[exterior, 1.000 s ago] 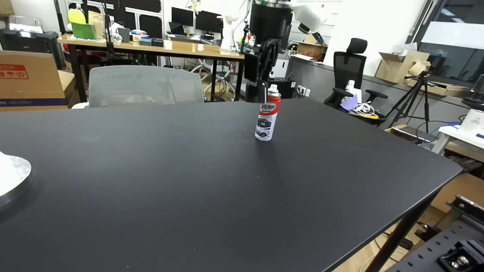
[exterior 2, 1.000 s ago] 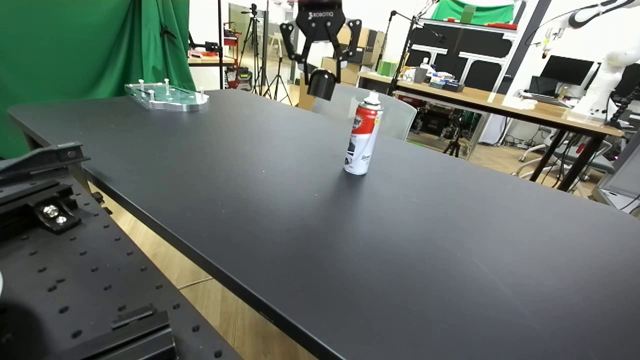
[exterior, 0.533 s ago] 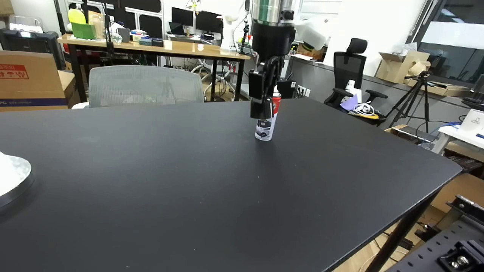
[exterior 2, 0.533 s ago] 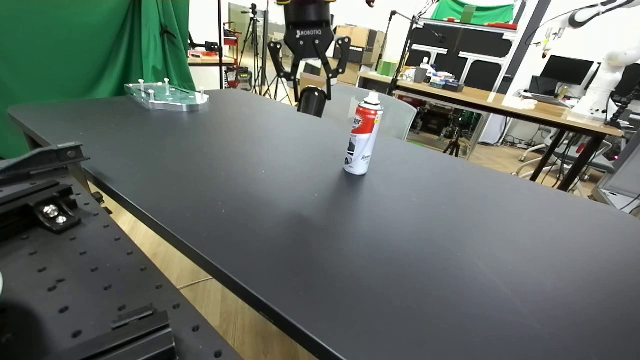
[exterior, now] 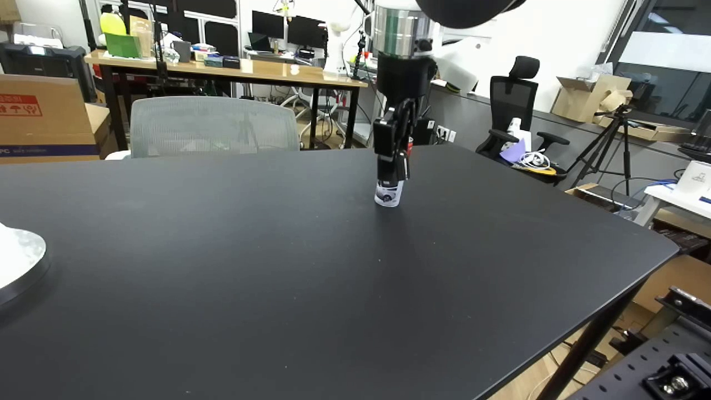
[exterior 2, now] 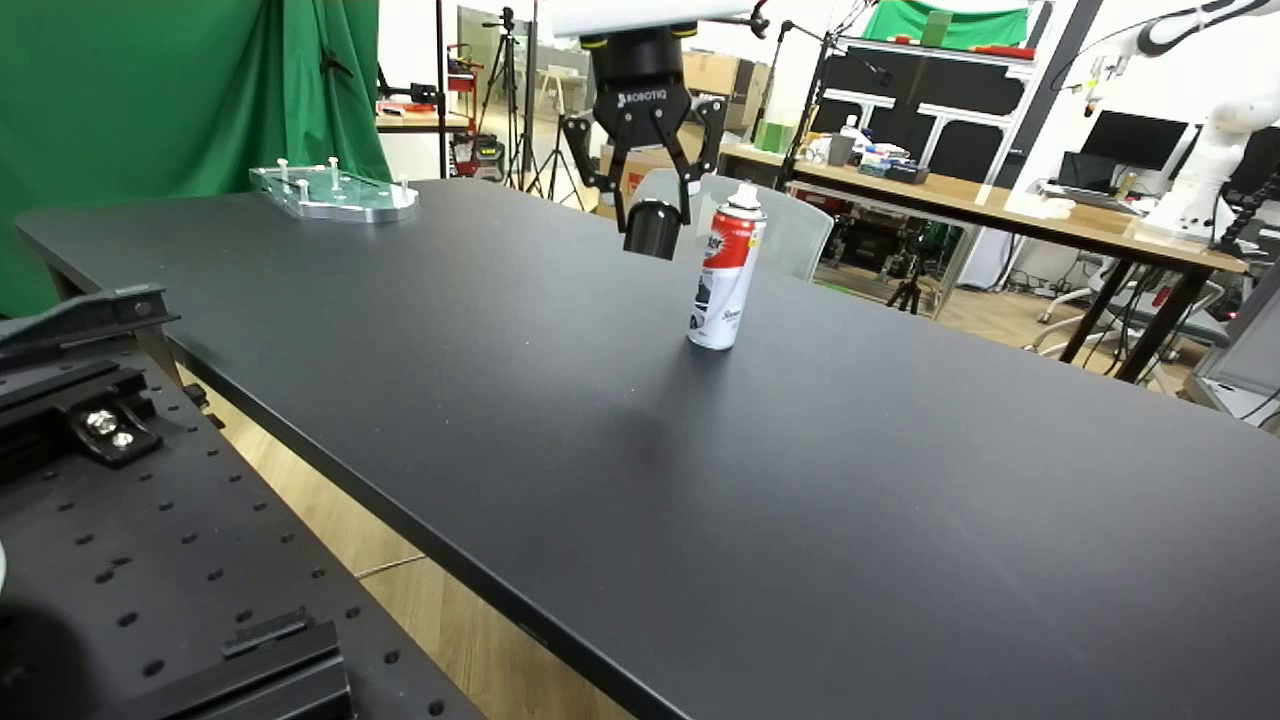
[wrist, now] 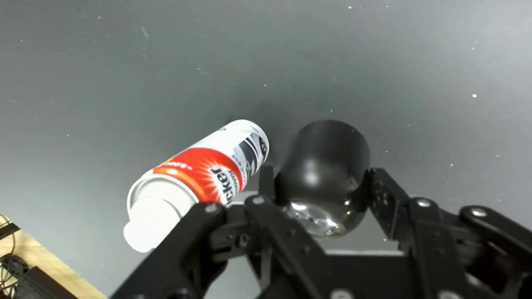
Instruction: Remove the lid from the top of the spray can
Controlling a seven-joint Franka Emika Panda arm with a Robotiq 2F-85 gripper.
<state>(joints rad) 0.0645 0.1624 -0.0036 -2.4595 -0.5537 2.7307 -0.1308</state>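
- Left in the wrist view, the can (wrist: 203, 164) stands upright and uncapped on the bench (wrist: 62, 104), near the lid (wrist: 324, 178) but apart from it.
- Right of it, the lid hangs above the bench, long axis roughly downward.
- Flanking the lid, the fingers (wrist: 388, 203) grip it, parted by its width; lowering probably needs to stay clear of the can.

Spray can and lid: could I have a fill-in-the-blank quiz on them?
The fingers grip the lid, whose colour is ____.
On or off: the lid is ____ the spray can.
The spray can stands on the table, its nozzle coloured ____.
The spray can's upper body is mostly ____.
Missing words: black; off; white; red.
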